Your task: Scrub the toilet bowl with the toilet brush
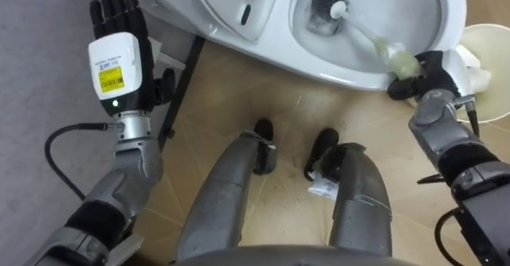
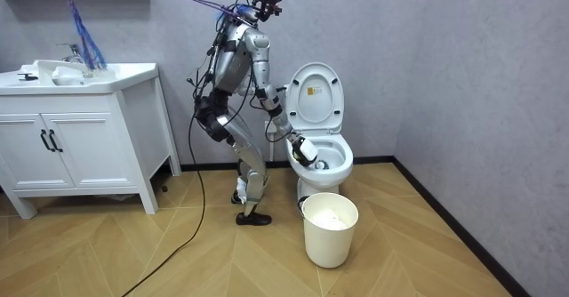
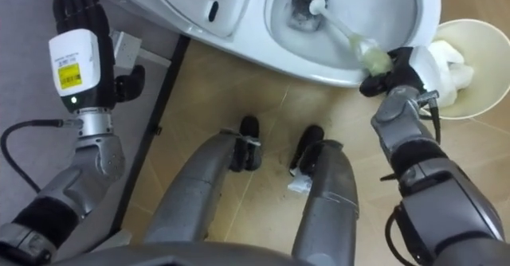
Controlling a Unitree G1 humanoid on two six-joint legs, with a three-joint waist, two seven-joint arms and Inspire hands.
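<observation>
- Toilet brush (image 1: 358, 29) slanting across the upper right of the left eye view: dark, round bristle head low in the wet basin, pale translucent shaft, yellowish grip up at the rim.
- Pinched at that grip by the right hand (image 1: 426, 73), with black fingers curled round it, near the frame's right edge.
- Around the brush, the toilet bowl (image 1: 351, 76): glossy white ceramic with a smooth oval rim, and a lid standing upright in the room view.
- Just right of the bowl, a round, pale waste bin (image 1: 498, 39) with crumpled white paper inside.
- At the upper left, the left hand (image 1: 119, 11), raised and idle, fingers straight and holding nothing.
- Likely risks:
  - flicking dirty water over the rim onto the wood-patterned floor through too brisk a stroke;
  - losing the slick grip through twisting against the ceramic;
  - bumping the bin with the right forearm, being so near.
</observation>
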